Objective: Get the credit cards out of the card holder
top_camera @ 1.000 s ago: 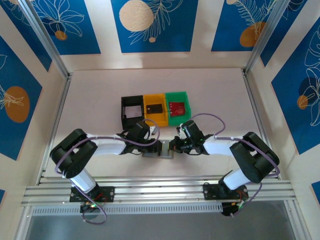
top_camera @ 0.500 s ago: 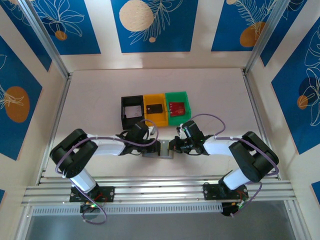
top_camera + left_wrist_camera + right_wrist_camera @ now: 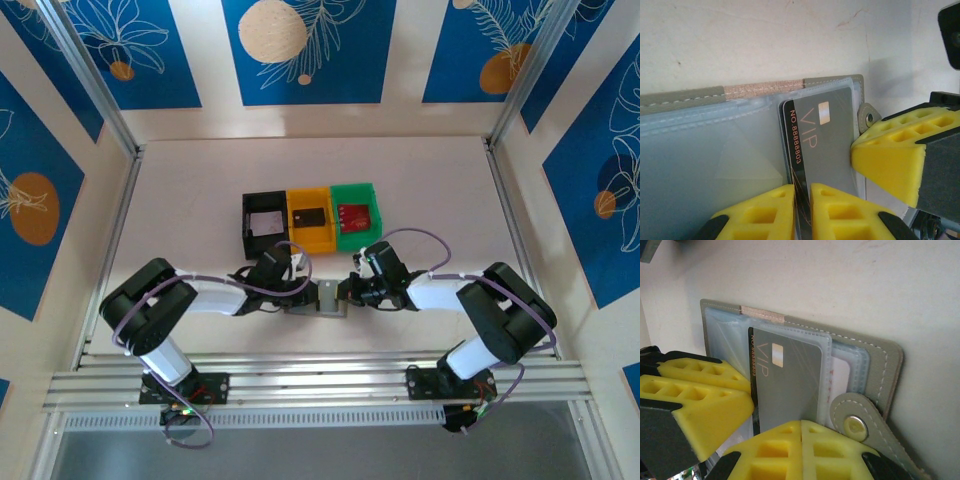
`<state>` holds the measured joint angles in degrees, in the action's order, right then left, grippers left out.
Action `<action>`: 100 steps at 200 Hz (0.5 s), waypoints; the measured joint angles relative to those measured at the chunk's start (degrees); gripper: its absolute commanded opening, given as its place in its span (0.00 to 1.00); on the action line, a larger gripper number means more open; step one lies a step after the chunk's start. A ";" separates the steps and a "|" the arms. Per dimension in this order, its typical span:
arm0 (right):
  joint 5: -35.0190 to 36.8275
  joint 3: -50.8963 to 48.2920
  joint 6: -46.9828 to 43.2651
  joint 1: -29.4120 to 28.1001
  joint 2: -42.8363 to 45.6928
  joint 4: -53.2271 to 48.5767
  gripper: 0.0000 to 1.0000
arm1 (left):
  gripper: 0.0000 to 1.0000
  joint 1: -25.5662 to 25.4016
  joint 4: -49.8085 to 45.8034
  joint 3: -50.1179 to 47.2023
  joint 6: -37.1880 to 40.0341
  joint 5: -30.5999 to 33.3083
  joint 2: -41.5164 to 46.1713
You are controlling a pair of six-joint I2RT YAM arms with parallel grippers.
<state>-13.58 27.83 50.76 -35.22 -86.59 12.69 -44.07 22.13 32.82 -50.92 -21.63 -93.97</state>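
Note:
The grey card holder [image 3: 322, 298] lies open on the table between both grippers, its stitched rim [image 3: 690, 95] and snap tab [image 3: 855, 422] in view. A grey VIP credit card [image 3: 825, 145] sticks out of a clear sleeve, also seen in the right wrist view [image 3: 785, 385]. My left gripper [image 3: 802, 200] has its yellow fingers drawn close on the card's dark edge. My right gripper [image 3: 801, 440] is shut, its tips resting on the holder's near edge beside the tab. A white card [image 3: 840, 380] sits in a sleeve behind.
Three small bins stand in a row behind the holder: black [image 3: 265, 222], yellow [image 3: 309, 218] and green [image 3: 355, 213], each with a card in it. Metal rails run along the table's near edge [image 3: 320, 380].
The left gripper's jaws have narrowed onto the card's edge. The right arm and the holder have stayed put.

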 measured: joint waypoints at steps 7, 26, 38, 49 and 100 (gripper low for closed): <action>0.00 0.00 0.00 0.00 -0.04 0.02 0.00 | 0.15 0.04 0.57 -0.22 -0.28 -0.09 -0.02; -0.24 0.00 0.24 0.04 -0.26 0.31 0.00 | 0.13 0.22 2.16 -0.83 -1.16 -0.48 -0.24; -0.33 0.00 0.42 0.07 -0.26 0.37 0.00 | 0.12 0.33 2.80 -1.18 -1.46 -0.66 -0.28; -0.37 -0.02 0.42 0.04 -0.33 0.44 0.00 | 0.12 0.37 3.30 -1.36 -1.73 -0.70 -0.33; -0.44 -0.22 0.42 0.07 -0.39 1.03 0.00 | 0.10 0.37 3.78 -1.64 -1.73 -0.68 -0.35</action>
<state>-14.02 27.62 51.18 -35.16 -86.98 13.72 -43.70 25.91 31.18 -52.64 -22.31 -94.32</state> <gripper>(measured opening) 0.052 0.107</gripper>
